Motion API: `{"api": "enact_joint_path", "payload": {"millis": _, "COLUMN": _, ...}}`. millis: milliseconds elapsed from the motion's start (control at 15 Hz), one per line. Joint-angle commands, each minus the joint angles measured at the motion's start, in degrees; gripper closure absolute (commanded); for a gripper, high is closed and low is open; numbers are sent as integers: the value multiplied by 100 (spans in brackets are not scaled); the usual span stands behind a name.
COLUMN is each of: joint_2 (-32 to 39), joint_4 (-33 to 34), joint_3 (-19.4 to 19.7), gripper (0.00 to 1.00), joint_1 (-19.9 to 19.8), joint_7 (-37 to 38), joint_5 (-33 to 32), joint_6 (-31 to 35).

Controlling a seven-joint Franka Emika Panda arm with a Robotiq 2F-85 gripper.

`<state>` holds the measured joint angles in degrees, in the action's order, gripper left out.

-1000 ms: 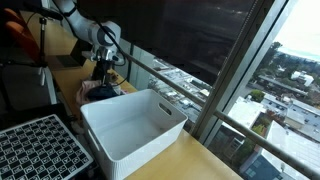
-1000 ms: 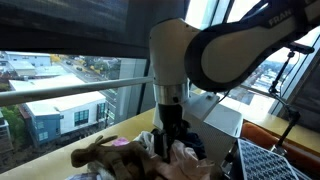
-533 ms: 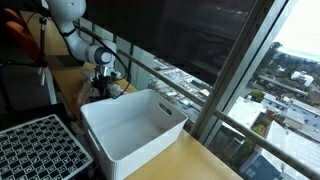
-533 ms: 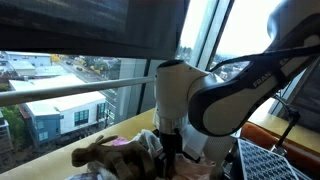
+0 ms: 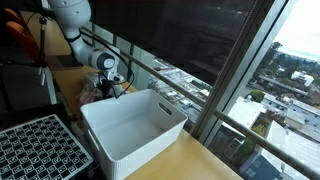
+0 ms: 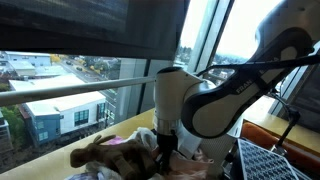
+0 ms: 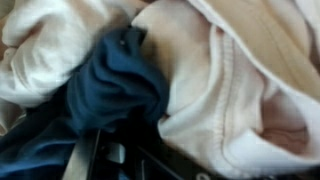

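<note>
Arm bent over the far end of the bench (image 5: 195, 160), wrist pointing almost straight down, so the pincer (image 5: 104, 88) meets the heap of clothes (image 5: 93, 93) from above and not from the side

In both exterior views the pincer is sunk into the heap; fabric folds around it hide the tips (image 6: 165, 160)

Pincer state: cannot tell. Only dark parts of it show at 6 o'clock in the wrist view, half covered by cloth; no clear gap or clamp to read

Wrist view, camera close on the fabric:
- blue cloth (image 7: 115, 85) bunched at centre, running down to 7 o'clock; it is the piece nearest the pincer and appears to touch it
- cream garment (image 7: 235, 85) with a stitched seam, filling 12 to 4 o'clock, its edge lapping over the blue cloth
- white cloth (image 7: 45, 40) at 10 o'clock, crumpled, pressed against the blue one

The blue cloth sits in a hollow between the two pale pieces, likely because the heap is loose and dropped, not folded

Surroundings: white bin (image 5: 140, 140) just beside the heap, which lies at 10 o'clock of it; its open top faces up, nothing visible inside. Black grid tray (image 5: 35, 150) at 8 o'clock of the bin. Window rail (image 6: 70, 92) runs behind the heap
</note>
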<state>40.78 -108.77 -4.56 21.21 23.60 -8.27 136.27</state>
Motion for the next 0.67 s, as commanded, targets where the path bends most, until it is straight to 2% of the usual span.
{"api": "enact_joint_path", "payload": {"millis": 0, "joint_2": -10, "joint_4": 96, "joint_3": -200, "gripper": 77, "joint_1": -140, "joint_7": -269, "joint_5": 431, "joint_6": 135}}
{"api": "enact_joint_path", "payload": {"millis": 200, "joint_2": -286, "joint_4": 13, "joint_3": -315, "gripper": 98, "joint_1": -123, "joint_7": -301, "joint_5": 731, "joint_6": 125}}
{"api": "enact_joint_path", "payload": {"millis": 600, "joint_2": -1185, "joint_4": -342, "joint_3": -276, "gripper": 95, "joint_1": 215, "joint_7": 127, "joint_5": 639, "joint_6": 75}}
